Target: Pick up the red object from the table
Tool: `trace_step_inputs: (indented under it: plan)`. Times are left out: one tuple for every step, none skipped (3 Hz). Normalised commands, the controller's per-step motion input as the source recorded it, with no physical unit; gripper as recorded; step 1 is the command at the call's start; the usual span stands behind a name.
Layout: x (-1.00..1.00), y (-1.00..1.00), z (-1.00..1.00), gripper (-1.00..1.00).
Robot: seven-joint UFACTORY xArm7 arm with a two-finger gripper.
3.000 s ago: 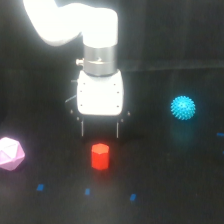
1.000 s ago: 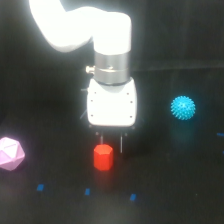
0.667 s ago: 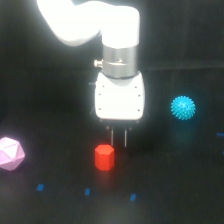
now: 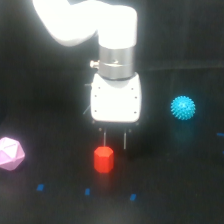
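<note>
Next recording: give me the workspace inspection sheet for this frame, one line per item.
Surface: black matte table with a few small blue tape marks near the front edge.
Job's things: red object stands upright on the table, not lifted.
Clutter: pink polyhedron at the exterior view's left; cyan spiky ball at its right; both well apart from the red object.
Grippers: gripper sits just above and behind the red object, slightly toward the view's right; thin fingers blurred, state unclear.
Cables: nothing seen.
Surroundings: dark background, nothing seen.
</note>
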Motion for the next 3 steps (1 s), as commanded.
trace_step_inputs:
  plan:
    - [-0.15,-0.41,0.16,0.86]
    - [0.82,0.04,0.92,-1.00]
    - [0.96,0.15,0.98,-1.00]
